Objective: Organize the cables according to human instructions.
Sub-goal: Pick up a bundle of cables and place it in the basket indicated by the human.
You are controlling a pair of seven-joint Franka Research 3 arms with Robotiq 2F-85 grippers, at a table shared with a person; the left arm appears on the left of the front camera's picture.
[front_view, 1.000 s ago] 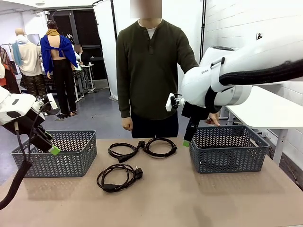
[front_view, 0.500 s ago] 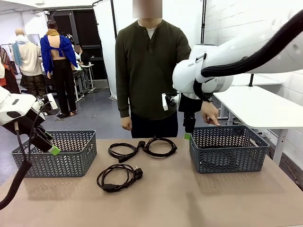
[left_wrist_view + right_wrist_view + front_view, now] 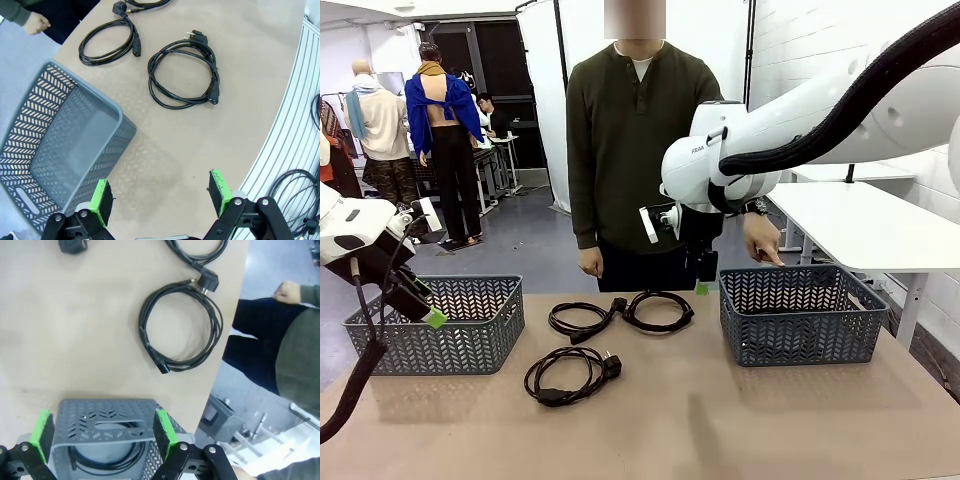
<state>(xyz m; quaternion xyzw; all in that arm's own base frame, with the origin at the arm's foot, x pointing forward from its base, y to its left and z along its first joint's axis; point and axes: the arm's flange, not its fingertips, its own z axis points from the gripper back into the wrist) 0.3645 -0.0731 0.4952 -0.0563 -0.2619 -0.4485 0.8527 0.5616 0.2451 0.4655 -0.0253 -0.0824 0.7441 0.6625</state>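
Note:
Three coiled black cables lie on the table: one near the middle front (image 3: 568,375), one behind it (image 3: 582,322), and one at the far edge (image 3: 658,310). A further cable (image 3: 107,450) lies inside the right grey basket (image 3: 800,315). My right gripper (image 3: 703,285) hangs open just left of that basket's far left corner, above the table, with nothing between its fingers. In the right wrist view the right gripper (image 3: 102,432) looks down on the basket rim (image 3: 105,415) and a coiled cable (image 3: 182,327). My left gripper (image 3: 428,310) is open and empty above the table just in front of the left basket (image 3: 440,325).
A person stands at the far side, one hand (image 3: 763,243) held over the right basket's far rim, the other hand (image 3: 587,262) hanging down. The left wrist view shows the left gripper (image 3: 160,195), the left basket (image 3: 65,160) and two cables (image 3: 185,75) (image 3: 107,42) on bare tabletop.
My right arm has swung left, from over the right basket's left side to just beyond its far left corner. The left arm and the cables have not moved.

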